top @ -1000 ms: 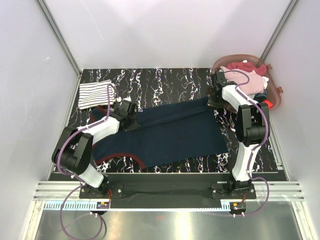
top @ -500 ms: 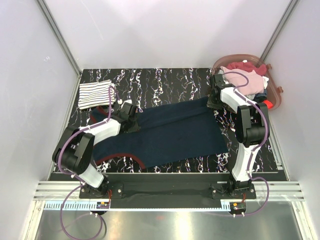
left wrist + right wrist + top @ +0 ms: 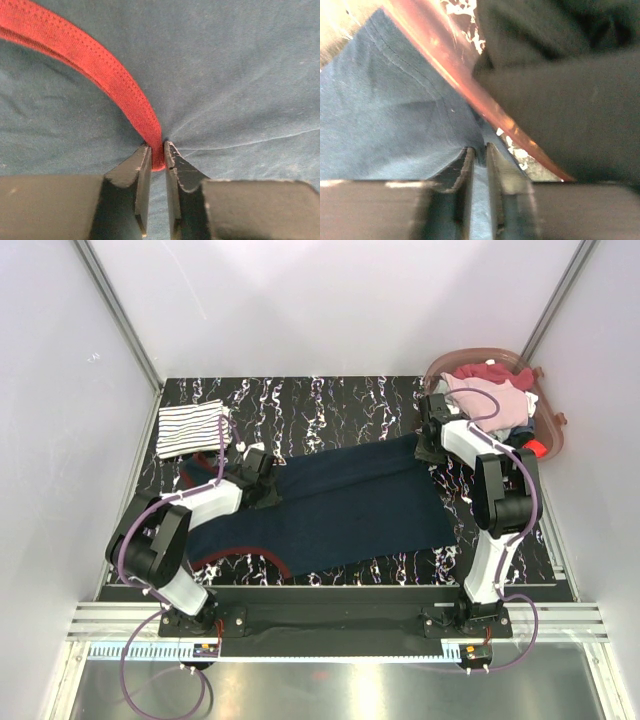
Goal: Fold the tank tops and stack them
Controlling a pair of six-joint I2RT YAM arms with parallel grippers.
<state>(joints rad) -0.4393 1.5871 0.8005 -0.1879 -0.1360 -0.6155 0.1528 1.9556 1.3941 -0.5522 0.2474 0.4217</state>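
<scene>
Both wrist views, unlike overhead, show narrow jaws pinching the navy tank top (image 3: 230,75).

The surface (image 3: 350,400) is black, veined with white like marble. At its far left corner lies a folded striped tank top (image 3: 190,428), white with thin navy lines. A navy tank top (image 3: 350,505) with dark red trim lies spread lengthwise across the middle, reaching from left to right. A pinkish translucent basket (image 3: 478,353) heaped with clothes sits at the far right corner.
</scene>
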